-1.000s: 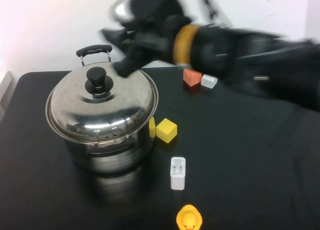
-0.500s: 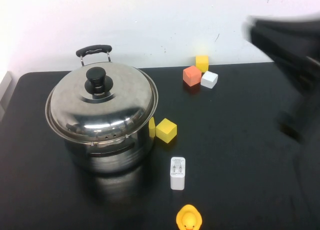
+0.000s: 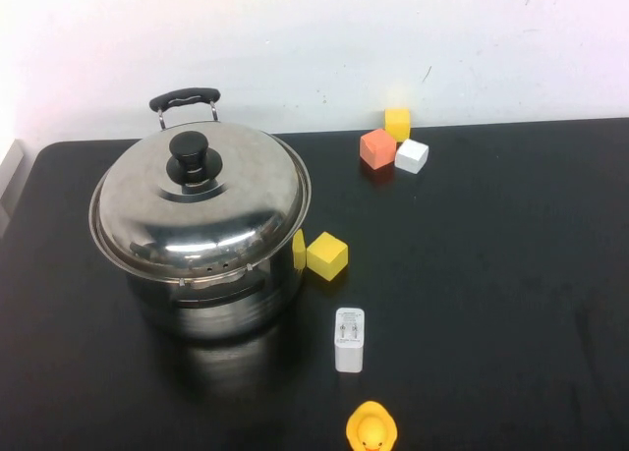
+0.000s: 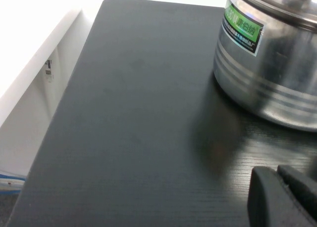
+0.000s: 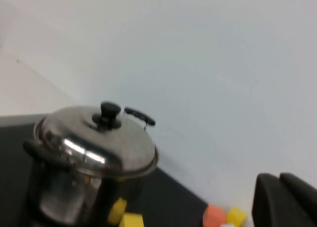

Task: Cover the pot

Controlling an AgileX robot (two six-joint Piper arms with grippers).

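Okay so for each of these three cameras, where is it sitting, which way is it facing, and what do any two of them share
High view: raised on the robot's side, angled down at the black table, the pot under its lid, blocks, charger and duck; no arm shows.
Left wrist view: low over the table, facing the pot's labelled wall; the left end effector shows as dark fingers at the frame edge.
Right wrist view: lifted, facing the wall and the covered pot; the right end effector shows at the frame edge.
Shared: all three see the pot.

Shiny steel pot [image 3: 211, 294], black-knobbed lid [image 3: 201, 200], black table [image 3: 491, 274], yellow cube [image 3: 326, 255], orange cube [image 3: 376, 148]
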